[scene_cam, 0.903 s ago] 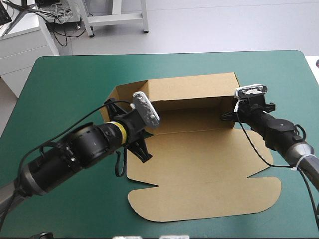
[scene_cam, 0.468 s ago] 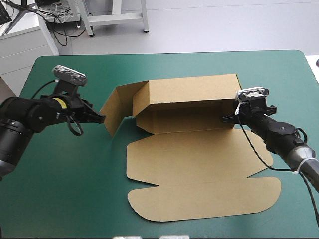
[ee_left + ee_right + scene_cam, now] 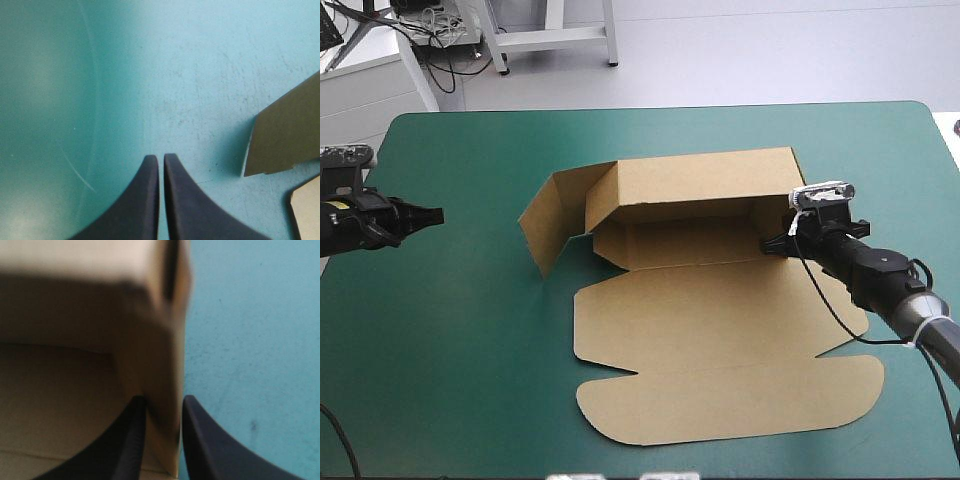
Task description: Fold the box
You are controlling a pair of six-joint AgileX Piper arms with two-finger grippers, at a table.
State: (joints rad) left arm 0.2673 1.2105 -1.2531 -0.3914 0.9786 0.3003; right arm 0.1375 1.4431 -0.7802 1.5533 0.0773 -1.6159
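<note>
Brown cardboard box: right end effector opens around its right wall; left end effector, pressed together, hovers over teal-green table.

From where I stand, no word, label, brand, number or sign can be read, neither on the box nor on the teal-green cover.

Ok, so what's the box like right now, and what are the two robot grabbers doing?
box: half folded, back and right walls up, left wall splayed outward, lid lying flat.
left gripper: jaws shut, holding nothing, off to the box's left.
right gripper: jaws opening around the box's right wall.
</note>
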